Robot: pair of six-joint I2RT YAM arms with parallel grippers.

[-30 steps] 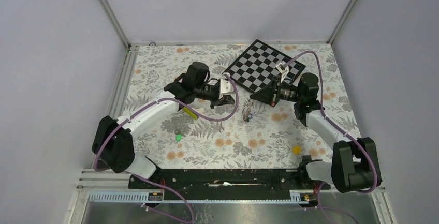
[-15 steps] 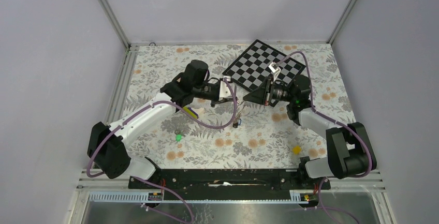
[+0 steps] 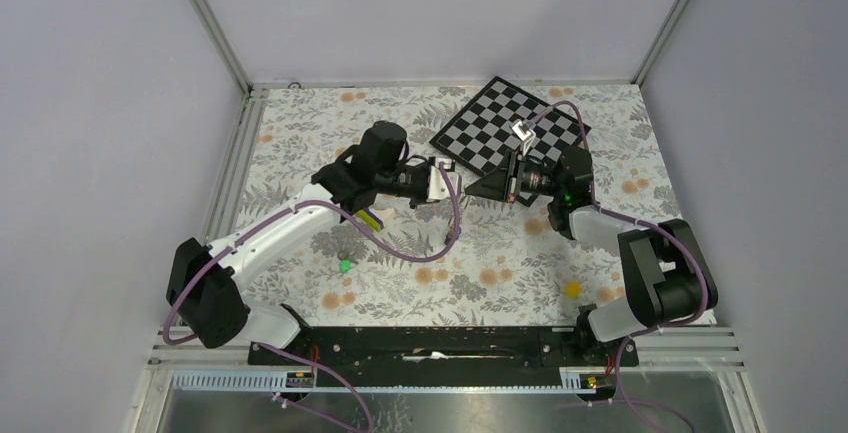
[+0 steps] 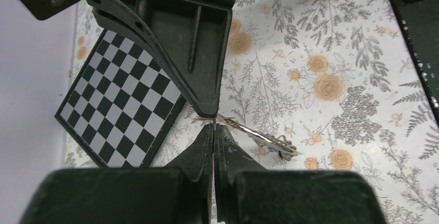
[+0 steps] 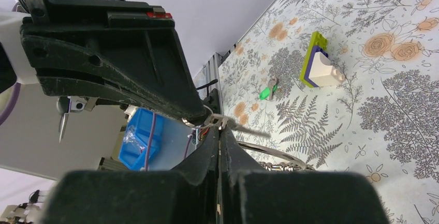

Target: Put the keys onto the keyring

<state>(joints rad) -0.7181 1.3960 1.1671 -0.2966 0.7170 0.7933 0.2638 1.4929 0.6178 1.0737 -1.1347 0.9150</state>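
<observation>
Frame centre | right hand clamped on keyring, keys attached | left hand pinched closed, contents unclear, tips meeting

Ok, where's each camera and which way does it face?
Top external: above and behind the bases, looking down on the table; both arms show, meeting by the checkerboard.
Left wrist: on the left arm, facing along the left fingers toward the right fingers and keyring.
Right wrist: on the right arm, facing along the right fingers toward the left fingers, green key beyond.
Shared: both wrist views show the keyring.
</observation>
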